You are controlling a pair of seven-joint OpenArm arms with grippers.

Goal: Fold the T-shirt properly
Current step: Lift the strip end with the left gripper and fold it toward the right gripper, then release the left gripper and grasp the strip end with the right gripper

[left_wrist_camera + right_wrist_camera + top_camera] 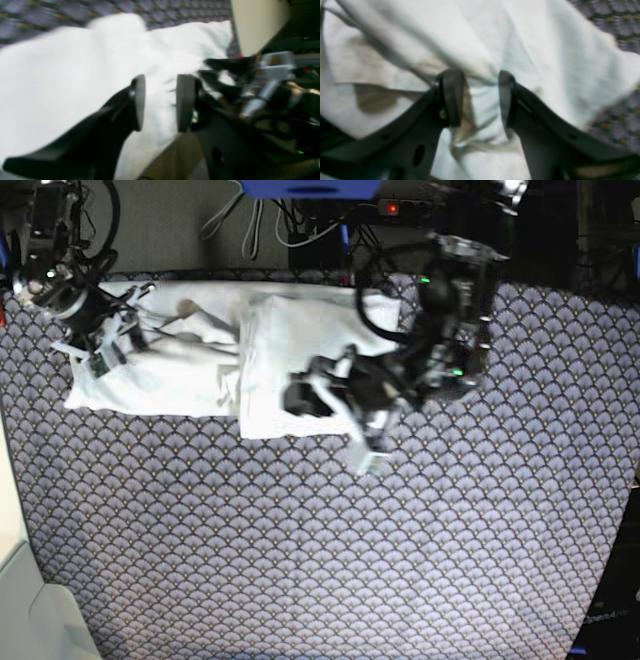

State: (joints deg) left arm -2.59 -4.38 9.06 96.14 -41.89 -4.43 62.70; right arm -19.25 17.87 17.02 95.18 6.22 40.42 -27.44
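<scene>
The white T-shirt [190, 370] lies along the far side of the patterned surface, with one part folded over into a thicker panel [285, 350]. My left gripper [300, 396] hovers over that panel's near right part. In the left wrist view its jaws [161, 102] stand apart, with only the T-shirt [62, 75] showing behind the gap. My right gripper [106, 348] is at the shirt's left end. Its jaws [478, 97] are apart just above rumpled cloth [545, 50], whose creases run toward the tips.
A purple scale-patterned mat [320, 560] covers the whole work surface. Cables and a power strip [390, 207] lie beyond its far edge. A beige object [20, 610] sits at the near left corner. The other arm's dark and metal parts [270, 82] fill the right of the left wrist view.
</scene>
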